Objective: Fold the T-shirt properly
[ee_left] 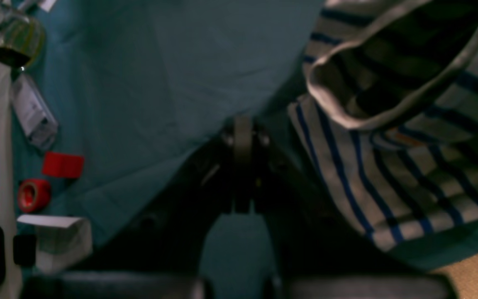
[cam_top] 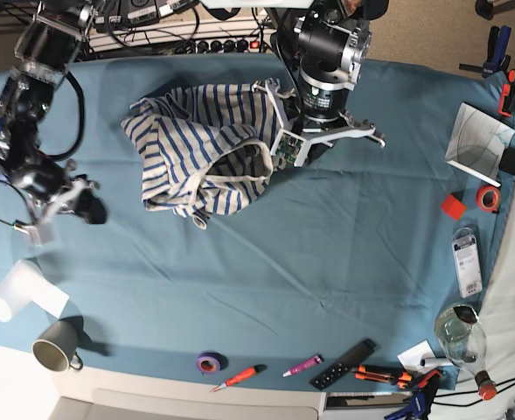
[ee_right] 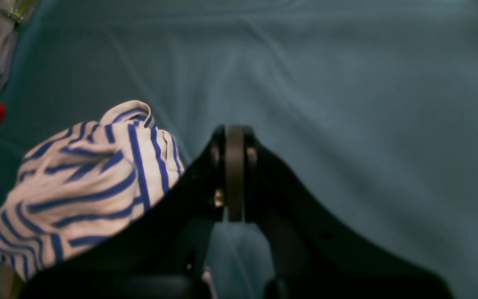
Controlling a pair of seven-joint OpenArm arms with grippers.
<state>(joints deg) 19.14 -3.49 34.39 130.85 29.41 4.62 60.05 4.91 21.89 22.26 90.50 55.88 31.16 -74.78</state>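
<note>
Left claw: pads pressed together, nothing between them. In the wrist view it hangs over bare blue cloth, with the shirt just beside it at 2 o'clock. In the base view this claw sits at the shirt's 3 o'clock edge; we cannot tell whether it touches the fabric.

Right claw: also pressed together and empty. Its wrist view shows the shirt near, at 9 o'clock, a rounded heap. In the base view the right claw is well apart from the shirt, out at the worktop's 9 o'clock side.

The shirt lies bunched at about 11 o'clock on the blue-covered worktop. One opening gapes wide, a sleeve or the hem, we cannot tell which.

Progress, our judgement: nothing folded yet. No flat panel, no straight edge, no sleeve laid in. Remaining: spread the shirt flat, smooth it, fold sleeves and sides, then fold it over.

Tools, tape and a cup line the 6 o'clock edge, away from the work.
</note>
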